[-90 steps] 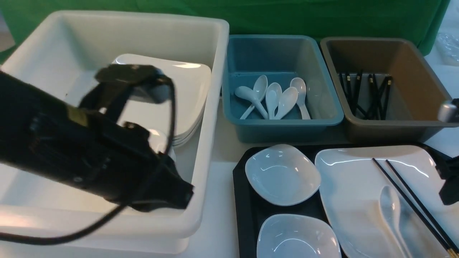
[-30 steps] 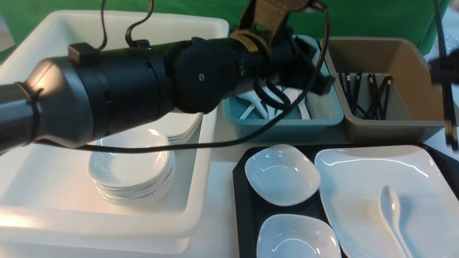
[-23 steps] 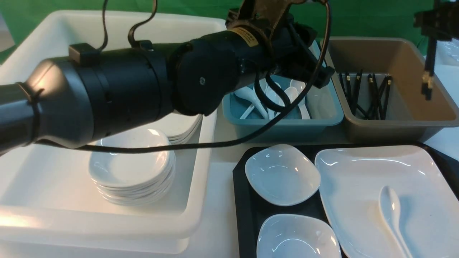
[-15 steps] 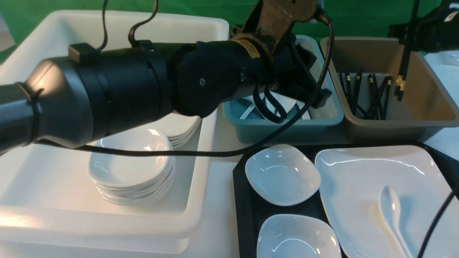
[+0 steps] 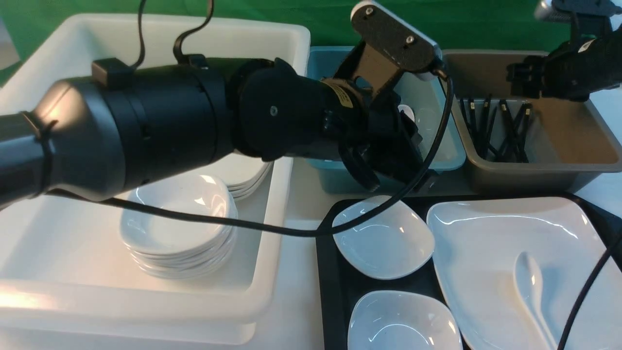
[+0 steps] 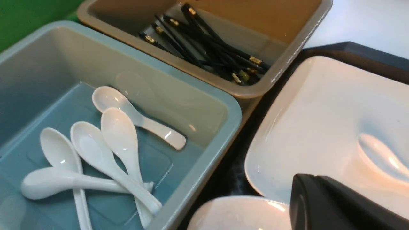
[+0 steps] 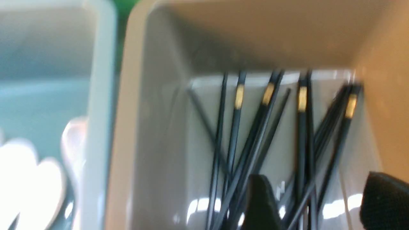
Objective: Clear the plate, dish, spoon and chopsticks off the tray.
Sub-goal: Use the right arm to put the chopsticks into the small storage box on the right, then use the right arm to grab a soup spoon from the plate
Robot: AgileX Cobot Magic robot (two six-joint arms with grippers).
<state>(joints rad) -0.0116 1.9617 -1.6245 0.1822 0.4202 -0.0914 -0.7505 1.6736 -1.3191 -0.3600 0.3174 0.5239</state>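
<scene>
- Front view: The spoon (image 5: 532, 291) is seen lying on the plate (image 5: 486, 243), its bowl pointed to the far side, its long axis slanted rightward toward the near edge.
- The plate and 2 dishes (image 5: 388, 243) are borne by the tray (image 5: 335, 291), the dishes left of the plate.
- The left gripper (image 5: 423, 181) is held beyond and left of the spoon, well apart; the right gripper (image 5: 522, 78) is held over the brown bin (image 5: 544, 167).
- Left wrist view: The left gripper is closed, with nothing gripped; spoons (image 6: 99, 150) are contained in the teal bin (image 6: 204, 172).
- Right wrist view: The right gripper is spread wide, nothing clamped; chopsticks (image 7: 235, 127) are seen below it, mostly lengthwise, many gold-banded ends pointed at the bin's far wall.
</scene>
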